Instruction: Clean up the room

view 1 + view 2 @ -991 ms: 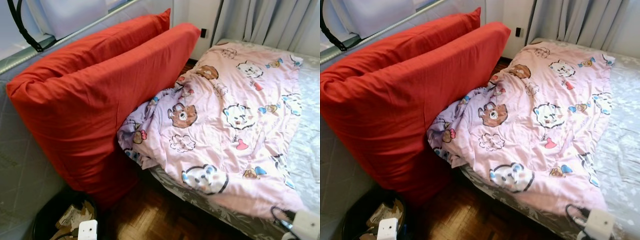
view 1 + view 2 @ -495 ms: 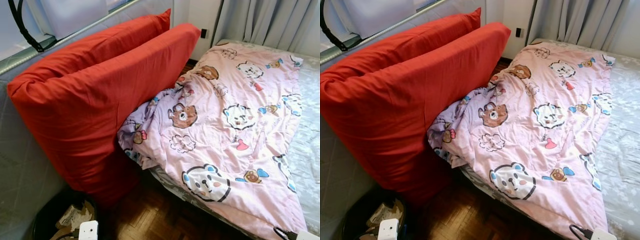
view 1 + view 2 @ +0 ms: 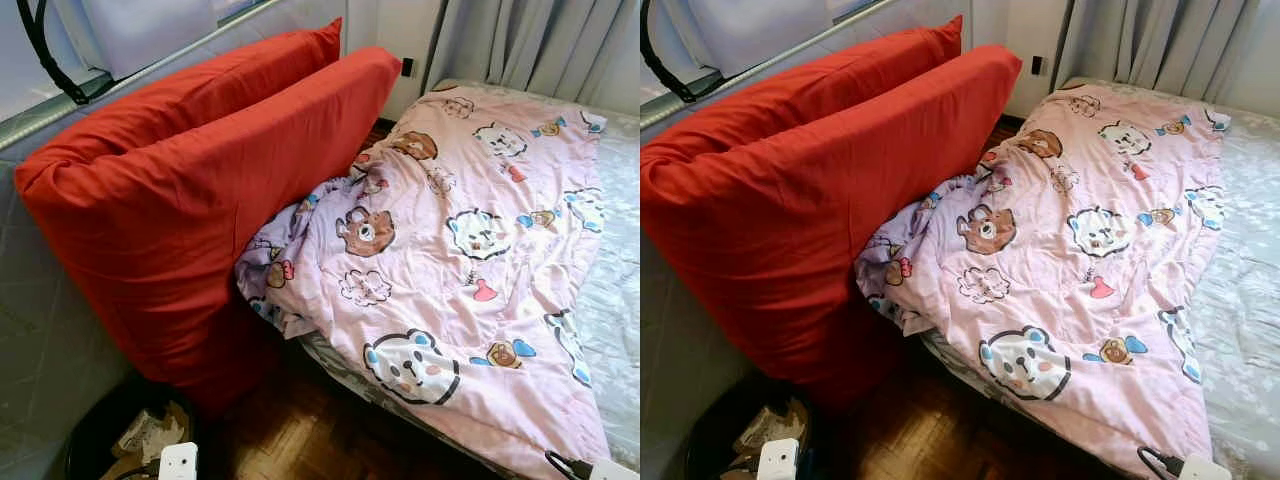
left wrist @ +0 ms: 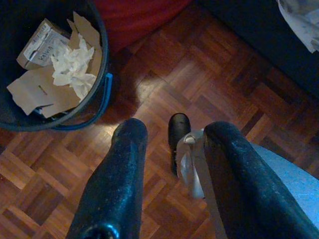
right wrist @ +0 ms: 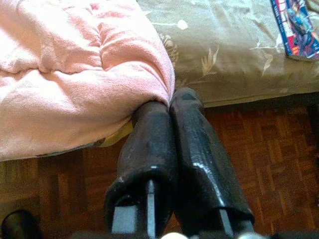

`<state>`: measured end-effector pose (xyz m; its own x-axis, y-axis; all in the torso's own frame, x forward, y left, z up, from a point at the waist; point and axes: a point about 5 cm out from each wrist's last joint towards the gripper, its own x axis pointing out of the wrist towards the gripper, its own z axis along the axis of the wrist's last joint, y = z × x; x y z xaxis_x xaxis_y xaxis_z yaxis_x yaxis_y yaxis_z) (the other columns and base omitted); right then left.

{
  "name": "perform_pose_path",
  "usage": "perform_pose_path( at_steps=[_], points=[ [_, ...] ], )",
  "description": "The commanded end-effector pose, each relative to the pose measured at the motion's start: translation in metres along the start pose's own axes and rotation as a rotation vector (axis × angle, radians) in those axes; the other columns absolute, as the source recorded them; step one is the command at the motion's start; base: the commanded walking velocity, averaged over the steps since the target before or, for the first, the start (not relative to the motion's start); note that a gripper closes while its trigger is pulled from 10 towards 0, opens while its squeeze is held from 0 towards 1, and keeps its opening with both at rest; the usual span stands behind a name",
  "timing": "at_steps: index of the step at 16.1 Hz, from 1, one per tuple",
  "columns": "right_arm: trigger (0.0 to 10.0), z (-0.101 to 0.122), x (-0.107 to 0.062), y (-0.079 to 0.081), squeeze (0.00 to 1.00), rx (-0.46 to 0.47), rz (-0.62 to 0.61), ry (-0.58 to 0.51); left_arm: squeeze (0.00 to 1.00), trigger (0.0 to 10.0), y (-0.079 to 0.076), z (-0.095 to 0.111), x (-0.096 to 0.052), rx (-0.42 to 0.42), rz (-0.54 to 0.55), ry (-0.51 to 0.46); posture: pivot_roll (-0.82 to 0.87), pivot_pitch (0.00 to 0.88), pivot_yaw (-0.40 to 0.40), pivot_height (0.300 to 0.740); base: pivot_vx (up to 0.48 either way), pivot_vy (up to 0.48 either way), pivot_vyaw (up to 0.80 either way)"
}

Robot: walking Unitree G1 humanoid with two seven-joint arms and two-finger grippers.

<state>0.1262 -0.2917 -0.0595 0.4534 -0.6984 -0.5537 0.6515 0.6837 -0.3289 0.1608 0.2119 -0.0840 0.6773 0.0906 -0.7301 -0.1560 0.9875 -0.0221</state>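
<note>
A pink cartoon-bear blanket (image 3: 470,230) lies crumpled across the bed (image 3: 622,290), and its near-left edge hangs over the side. Low at the bed's near edge, my right gripper (image 5: 167,102) is shut on the blanket's pink hem (image 5: 75,74); its wrist (image 3: 610,468) peeks in at the bottom right. Two big red pillows (image 3: 200,190) lean against the grey wall panel on the left. My left gripper (image 4: 172,132) hangs open and holds nothing above the parquet floor (image 4: 209,74), beside a dark bin (image 4: 102,79).
The bin (image 3: 90,440) holds cardboard scraps and crumpled tissue (image 4: 72,69). A narrow strip of parquet runs between the pillows and the bed. The mattress side has an olive floral cover (image 5: 234,55), with a colourful booklet (image 5: 295,25) on it. Curtains (image 3: 540,45) hang behind the bed.
My right wrist has dropped lower at the bottom right corner than it was a second ago. The blanket's near corner now lies further down over the bed's edge.
</note>
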Motion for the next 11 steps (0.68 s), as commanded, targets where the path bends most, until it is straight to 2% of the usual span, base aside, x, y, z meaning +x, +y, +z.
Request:
perform_pose_path(
  at_steps=[1,3,4,5,6,7,8,11],
  points=[
    [10.0,-0.0052,0.0000,-0.0050,0.18,0.005,-0.012,0.017,0.00,10.0,0.0036,-0.0102,-0.0035,0.015,0.000,0.043,0.04,0.109,0.011,0.740,0.000,0.000,0.00],
    [10.0,-0.0048,0.0009,-0.0055,0.19,0.006,-0.015,0.015,0.00,10.0,0.0037,-0.0101,-0.0035,0.014,-0.001,0.043,0.04,0.109,0.011,0.740,0.000,0.000,0.00],
    [10.0,-0.0047,0.0010,-0.0054,0.49,0.007,-0.015,0.014,0.00,10.0,0.0037,-0.0100,-0.0034,0.015,-0.001,0.043,0.04,0.106,0.011,0.740,0.000,0.000,0.00],
    [10.0,-0.0047,0.0012,-0.0054,0.74,0.008,-0.015,0.013,0.00,10.0,0.0037,-0.0098,-0.0033,0.015,-0.001,0.042,0.04,0.106,0.011,0.740,0.000,0.000,0.00],
    [10.0,-0.0049,0.0014,-0.0053,0.93,0.009,-0.015,0.011,0.00,10.0,0.0036,-0.0096,-0.0033,0.015,-0.001,0.042,0.04,0.104,0.012,0.740,0.000,0.000,0.00],
    [10.0,-0.0052,0.0013,-0.0054,0.93,0.010,-0.017,0.012,0.00,10.0,0.0037,-0.0096,-0.0032,0.015,-0.001,0.041,0.04,0.104,0.012,0.740,0.000,0.000,0.00],
    [10.0,-0.0053,0.0015,-0.0054,1.00,0.010,-0.017,0.013,0.00,10.0,0.0034,-0.0094,-0.0031,0.015,-0.001,0.041,0.04,0.103,0.012,0.740,0.000,0.000,0.00],
    [10.0,-0.0042,0.0017,-0.0047,1.00,0.020,-0.022,0.006,0.00,10.0,0.0031,-0.0085,-0.0027,0.018,-0.002,0.039,0.04,0.101,0.013,0.740,0.000,0.000,0.00]
  ],
)
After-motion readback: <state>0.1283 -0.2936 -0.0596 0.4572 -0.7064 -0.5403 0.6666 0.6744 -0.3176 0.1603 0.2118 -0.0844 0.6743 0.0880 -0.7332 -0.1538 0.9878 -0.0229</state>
